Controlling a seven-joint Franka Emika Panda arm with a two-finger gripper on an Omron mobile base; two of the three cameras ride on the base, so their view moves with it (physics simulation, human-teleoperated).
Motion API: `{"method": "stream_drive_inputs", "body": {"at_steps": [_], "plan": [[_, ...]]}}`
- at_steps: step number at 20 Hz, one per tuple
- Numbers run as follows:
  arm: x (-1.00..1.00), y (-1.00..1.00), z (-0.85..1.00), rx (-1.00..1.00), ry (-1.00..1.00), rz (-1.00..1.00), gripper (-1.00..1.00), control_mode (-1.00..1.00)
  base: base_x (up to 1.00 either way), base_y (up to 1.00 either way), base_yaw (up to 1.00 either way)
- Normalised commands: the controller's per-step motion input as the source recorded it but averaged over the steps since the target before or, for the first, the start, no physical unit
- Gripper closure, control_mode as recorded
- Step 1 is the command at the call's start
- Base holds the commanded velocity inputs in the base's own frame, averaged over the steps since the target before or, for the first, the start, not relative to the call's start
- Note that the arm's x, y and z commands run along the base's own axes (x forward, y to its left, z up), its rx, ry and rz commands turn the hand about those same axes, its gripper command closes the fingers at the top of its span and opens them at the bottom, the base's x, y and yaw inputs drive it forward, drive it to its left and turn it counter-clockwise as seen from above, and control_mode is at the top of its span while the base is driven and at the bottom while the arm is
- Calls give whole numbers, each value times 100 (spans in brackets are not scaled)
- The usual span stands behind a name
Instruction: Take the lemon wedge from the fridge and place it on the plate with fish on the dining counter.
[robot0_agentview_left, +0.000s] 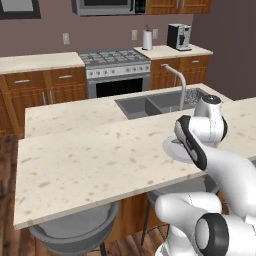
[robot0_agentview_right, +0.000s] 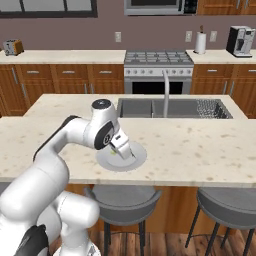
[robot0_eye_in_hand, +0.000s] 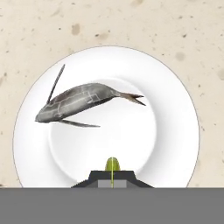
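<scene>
Left base view: arm (robot0_agentview_left: 220, 165) bent low over the bench (robot0_agentview_left: 90, 155), wrist hiding the hand; a sliver of plate (robot0_agentview_left: 172, 149) peeking out beside the wrist, flat on the stone top. Beyond the plate, past the hand: sink (robot0_agentview_left: 150, 106) and tap (robot0_agentview_left: 177, 82).

Right base view: hand (robot0_agentview_right: 124, 149) pointing down over the plate (robot0_agentview_right: 135, 156), close above it. A small yellow speck, the lemon (robot0_agentview_right: 114, 152), low at the hand's near side over the plate. Fingers too small here to judge.

Hand view: looking straight down on the plate (robot0_eye_in_hand: 175, 131), centred under the hand. Fish (robot0_eye_in_hand: 78, 101) lying ahead of the fingertips, across the plate's middle. Lemon (robot0_eye_in_hand: 112, 165) right at the fingertips, a yellow-green sliver pinched between the closed-in tips, above the plate's flat middle. Touching the plate or not: cannot tell.
</scene>
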Motion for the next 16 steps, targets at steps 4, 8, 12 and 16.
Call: {"method": "stream_drive_inputs", "body": {"at_steps": [4, 8, 12, 16], "plan": [[15, -7, -16, 0, 2, -9, 100, -100, 0, 0, 0], [17, -3, -11, 0, 1, -8, 100, -100, 0, 0, 0], [15, -2, -10, 0, 0, -8, 100, -100, 0, 0, 0], [5, -4, -17, 0, 0, -8, 100, -100, 0, 0, 0]]}}
